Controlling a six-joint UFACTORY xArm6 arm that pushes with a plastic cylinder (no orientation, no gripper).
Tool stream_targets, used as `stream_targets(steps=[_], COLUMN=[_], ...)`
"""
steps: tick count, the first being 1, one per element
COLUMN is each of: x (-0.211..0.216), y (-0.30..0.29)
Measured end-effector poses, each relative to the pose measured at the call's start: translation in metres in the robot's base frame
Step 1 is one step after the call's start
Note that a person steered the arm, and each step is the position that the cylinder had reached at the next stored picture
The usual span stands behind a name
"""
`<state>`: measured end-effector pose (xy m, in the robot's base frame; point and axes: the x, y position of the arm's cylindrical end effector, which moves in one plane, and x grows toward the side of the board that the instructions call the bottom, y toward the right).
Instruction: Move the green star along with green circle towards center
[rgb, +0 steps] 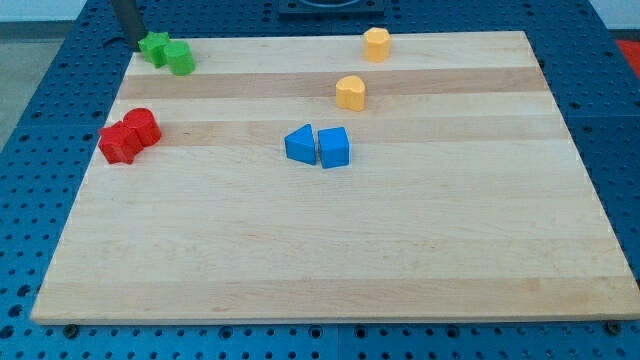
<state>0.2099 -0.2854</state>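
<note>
The green star (153, 47) lies at the board's top left corner, touching the green circle (180, 58) just to its right. My tip (136, 44) stands at the left side of the green star, at the top left edge of the board, close to or touching the star. The rod rises out of the view's top.
Two red blocks (128, 136) sit together at the left. A blue triangle (299, 144) and a blue block (334, 147) sit near the middle. Two yellow blocks, one (350, 92) and another (376, 44), lie toward the top right. The wooden board (330, 260) rests on a blue perforated table.
</note>
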Motion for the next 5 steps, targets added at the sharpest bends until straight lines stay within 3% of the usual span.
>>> stream_targets(steps=[4,5], x=[0.068,0.059], y=[0.094,0.097])
